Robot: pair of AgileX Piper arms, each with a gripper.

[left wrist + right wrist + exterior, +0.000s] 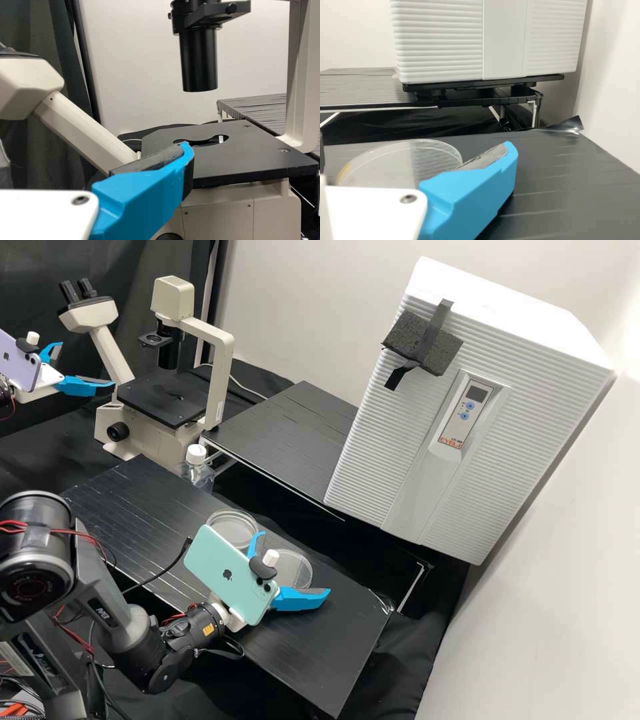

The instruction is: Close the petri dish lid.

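Near bench (320, 653) edge, clear dish (291, 569); right hand (294, 561) spread wide

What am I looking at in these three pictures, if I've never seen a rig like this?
Two robot arms work at a black bench. The high picture comes from a fixed camera; the others are taken from the left and right wrists. The left claw is open near a microscope. The right claw is open by one clear round dish part; another one lies nearby. Behind stand a bottle and a white ribbed box. Nothing appears held.
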